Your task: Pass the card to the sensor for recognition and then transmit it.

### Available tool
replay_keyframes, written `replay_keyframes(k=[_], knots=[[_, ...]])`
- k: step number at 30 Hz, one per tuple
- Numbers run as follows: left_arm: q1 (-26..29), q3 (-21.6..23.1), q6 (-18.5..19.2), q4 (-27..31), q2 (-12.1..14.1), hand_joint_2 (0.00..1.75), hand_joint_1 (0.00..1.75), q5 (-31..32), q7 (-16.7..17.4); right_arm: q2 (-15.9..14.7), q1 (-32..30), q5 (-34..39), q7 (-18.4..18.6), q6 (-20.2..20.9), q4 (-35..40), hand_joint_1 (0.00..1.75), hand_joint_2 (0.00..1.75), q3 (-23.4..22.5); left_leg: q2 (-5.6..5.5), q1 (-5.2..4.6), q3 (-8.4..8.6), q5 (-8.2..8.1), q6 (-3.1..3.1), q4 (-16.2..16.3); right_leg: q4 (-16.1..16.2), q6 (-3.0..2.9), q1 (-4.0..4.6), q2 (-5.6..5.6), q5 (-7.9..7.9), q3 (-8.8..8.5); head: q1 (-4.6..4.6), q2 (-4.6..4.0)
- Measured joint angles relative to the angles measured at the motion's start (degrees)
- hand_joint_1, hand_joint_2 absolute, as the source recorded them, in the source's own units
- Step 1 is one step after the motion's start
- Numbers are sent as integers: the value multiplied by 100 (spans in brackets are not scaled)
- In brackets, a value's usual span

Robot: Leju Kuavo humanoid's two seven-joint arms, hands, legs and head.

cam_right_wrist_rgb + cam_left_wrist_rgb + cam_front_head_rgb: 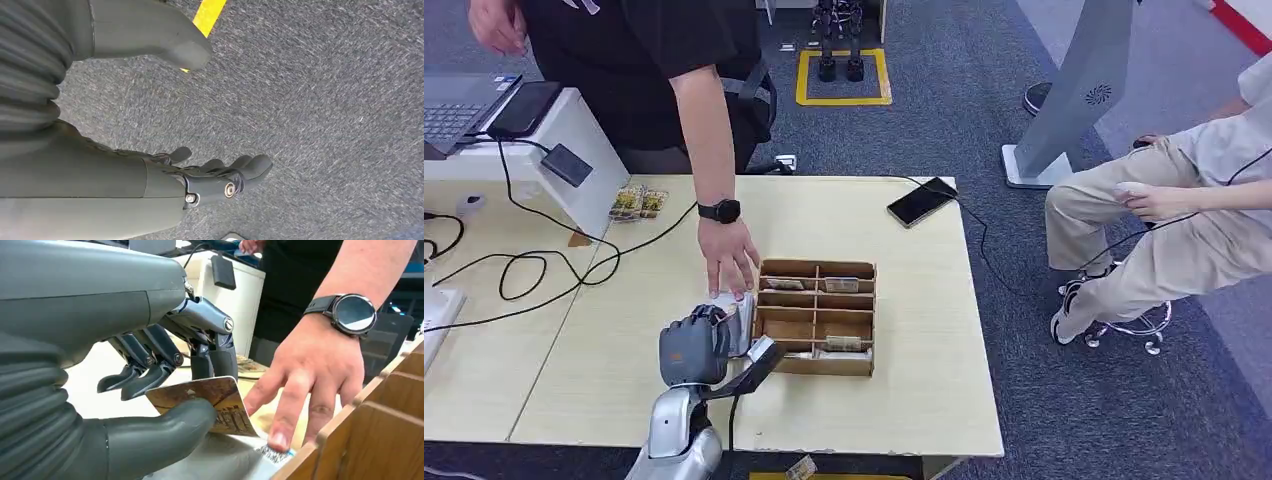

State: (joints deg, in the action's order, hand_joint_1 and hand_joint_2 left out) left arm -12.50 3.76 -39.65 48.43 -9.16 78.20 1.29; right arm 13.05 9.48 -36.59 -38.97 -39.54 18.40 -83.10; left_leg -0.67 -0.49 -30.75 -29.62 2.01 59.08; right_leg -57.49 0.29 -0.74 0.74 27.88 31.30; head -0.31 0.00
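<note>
My left hand [694,346] is low over the table just left of the wooden divider box [860,318]. It pinches a brown picture card [212,401] between its thumb [167,432] and its dark fingers [150,371]. A person's hand [727,257] with a black watch [350,313] reaches down beside mine, its fingertips pressing a pale flat object on the table by the box wall [380,440]. The dark card sensor [567,164] is mounted on the slanted white stand at the far left. My right hand [210,175] hangs over grey carpet, holding nothing, thumb apart from the fingers.
The divider box holds a few cards in its compartments. Black cables [524,262] loop across the left of the table. A phone [921,201] lies at the far edge, two card packs [639,203] near the stand. A seated person [1184,215] is at the right.
</note>
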Motion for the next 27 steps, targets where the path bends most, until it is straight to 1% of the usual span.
replay_keyframes(k=[9,12,13,14,16,18,21,24,27], knots=[[5,0,0,-11,0,175,175,-13,0,0,-2,2,0,0,-2,0,175,9,0,0,1,0,0,0,0,0,0,0,0,0,0,0],[34,0,2,-35,9,175,175,-96,0,-2,-18,15,11,0,-11,0,175,72,-2,0,2,5,-2,0,0,-1,0,-3,-1,-1,0,0],[43,0,-18,-35,15,175,175,-287,-46,-2,-22,57,17,-4,-11,0,175,120,-1,0,1,5,-2,0,0,-1,0,-3,-1,-1,0,0],[46,0,-46,-35,17,175,175,-405,-110,-2,-22,68,20,-7,-11,0,175,127,-1,0,1,5,-2,0,-1,-1,0,-4,-1,-1,0,0],[116,-9,-74,67,13,175,175,-764,-395,-2,-29,127,39,-11,-11,0,175,153,-1,1,1,5,-2,0,-1,-1,1,-4,-1,1,0,0],[233,-72,-96,263,-26,175,175,-990,-658,-2,-51,138,61,-11,-11,0,175,177,-3,1,-2,5,-2,0,-1,-1,1,-4,0,6,0,0],[369,-225,-105,627,-140,175,175,-1199,-998,-2,-61,118,74,-11,-11,0,175,179,-7,0,-7,4,-1,0,-1,-1,0,-6,0,9,0,0],[485,-367,-107,975,-262,175,175,-1578,-1314,-2,-65,83,77,-11,-9,0,175,179,-8,0,-15,4,-1,0,-1,0,0,-6,0,16,0,0],[602,-505,-103,1450,-415,175,175,-1963,-1699,-2,-65,20,77,-13,4,0,175,177,-7,0,-23,4,-1,0,0,0,0,-6,0,24,2,0]])
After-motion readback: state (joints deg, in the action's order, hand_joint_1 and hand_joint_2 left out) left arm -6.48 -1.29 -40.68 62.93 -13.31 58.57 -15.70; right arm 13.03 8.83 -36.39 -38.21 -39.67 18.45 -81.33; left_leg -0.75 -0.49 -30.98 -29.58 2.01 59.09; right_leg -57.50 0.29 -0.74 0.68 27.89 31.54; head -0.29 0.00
